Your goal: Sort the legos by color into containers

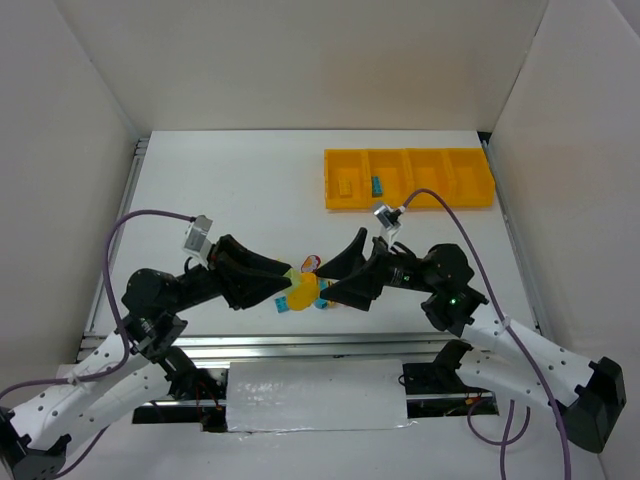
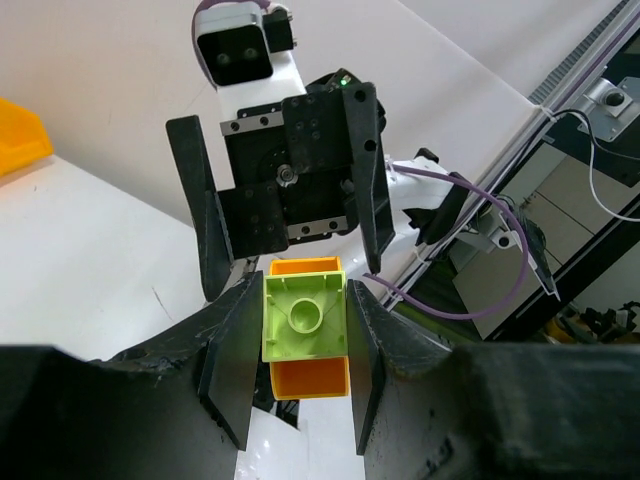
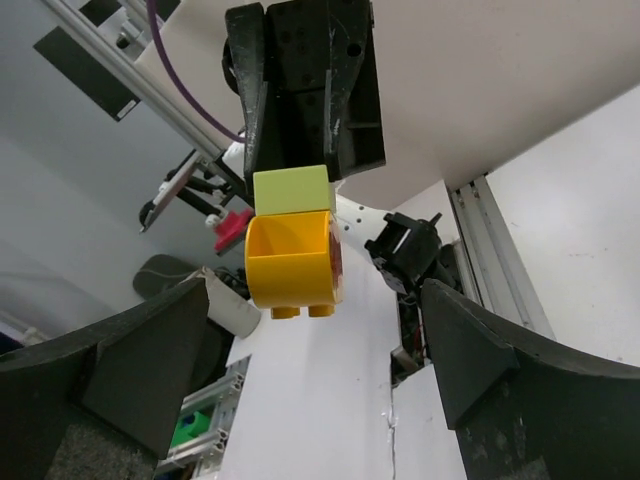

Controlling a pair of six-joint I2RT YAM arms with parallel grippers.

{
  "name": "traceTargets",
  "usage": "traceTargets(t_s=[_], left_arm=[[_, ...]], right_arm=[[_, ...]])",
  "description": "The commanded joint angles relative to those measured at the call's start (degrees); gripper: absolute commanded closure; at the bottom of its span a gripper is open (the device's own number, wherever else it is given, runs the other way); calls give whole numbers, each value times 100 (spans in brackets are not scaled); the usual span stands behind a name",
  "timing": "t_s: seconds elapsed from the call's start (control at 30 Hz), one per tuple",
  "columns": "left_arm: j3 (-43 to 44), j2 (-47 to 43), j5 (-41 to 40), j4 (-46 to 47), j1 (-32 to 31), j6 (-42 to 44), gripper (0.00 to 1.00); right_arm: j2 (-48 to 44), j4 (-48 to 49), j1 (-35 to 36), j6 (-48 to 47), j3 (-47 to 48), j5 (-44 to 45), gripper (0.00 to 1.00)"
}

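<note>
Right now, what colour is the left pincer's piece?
A light green brick joined to a yellow brick; left wrist view.

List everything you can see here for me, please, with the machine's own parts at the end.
tray: one, yellow, four compartments, far right of the table
yellow brick: one, in the tray's leftmost compartment
blue brick: one, in the second compartment from the left
stacked bricks: one pair, green joined to yellow, between the two pincers
loose bricks: a few, red and blue, on the table under the pincers, partly hidden
table: one, white
left pincer: black, shut on the stacked bricks
right pincer: black, open, facing them
</note>
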Motion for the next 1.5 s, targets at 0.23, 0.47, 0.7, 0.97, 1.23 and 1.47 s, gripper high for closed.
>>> traceTargets(t_s=[0.23, 0.47, 0.7, 0.97, 1.23, 1.47], left_arm=[[207, 173, -199, 184, -18, -93, 100], [207, 217, -199, 210, -27, -146, 100], [330, 190, -85, -132, -18, -6, 53], [427, 401, 161, -291, -18, 91, 31], [471, 428, 117, -546, -18, 223, 64], [795, 287, -469, -1369, -18, 582, 100]], right_arm=[[176, -82, 719, -693, 322, 548, 11], [458, 182, 754, -666, 366, 460, 81], [362, -72, 772, -850, 427, 451, 100], [265, -573, 763, -1009, 577, 644, 100], [212, -828, 763, -1062, 630, 855, 100], [291, -1539, 684, -1632, 718, 786, 100]])
